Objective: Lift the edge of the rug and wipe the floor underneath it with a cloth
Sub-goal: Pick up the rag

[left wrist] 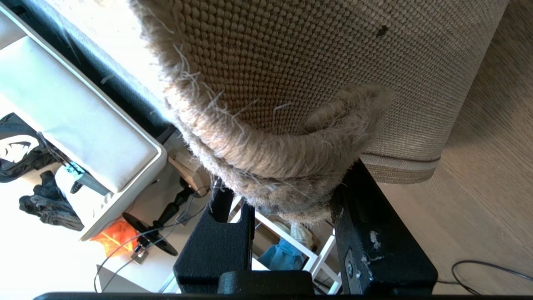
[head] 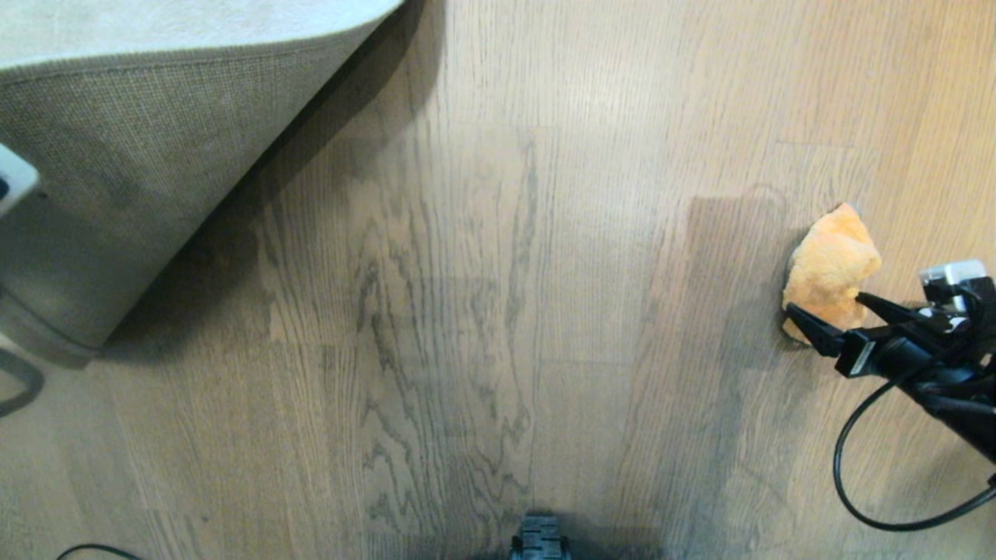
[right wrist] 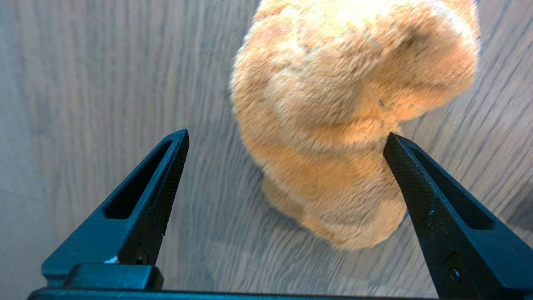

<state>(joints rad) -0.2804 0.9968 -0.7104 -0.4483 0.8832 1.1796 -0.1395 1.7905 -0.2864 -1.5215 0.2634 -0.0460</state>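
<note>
You have 2 very different materials to manage here. The rug edge (left wrist: 266, 166) is pinched between the fingers of your left gripper (left wrist: 291, 216), at the far left of the scene, with the rounded corner folded up so its coarse woven backing (head: 132, 155) faces you. It looks heavy and fairly stiff (the bound border bunches into a thick roll in the jaws), so expect it to pull back toward the floor (head: 482, 311) if the hold loosens; the thick border is the right place to grip.

The cloth (head: 831, 268) lies in a loose lump on the floor at the right, well apart from the rug. Your right gripper (head: 823, 305) hovers at its near end with its fingers spread wide, 1 fingertip (right wrist: 393, 146) at the fluffy edge and the other over bare plank. Nothing is held there yet.

The cloth should be light, soft and easily squashed, and not fragile. Take it across the thick middle of the lump, so that 1 thin fold does not slip free.
</note>
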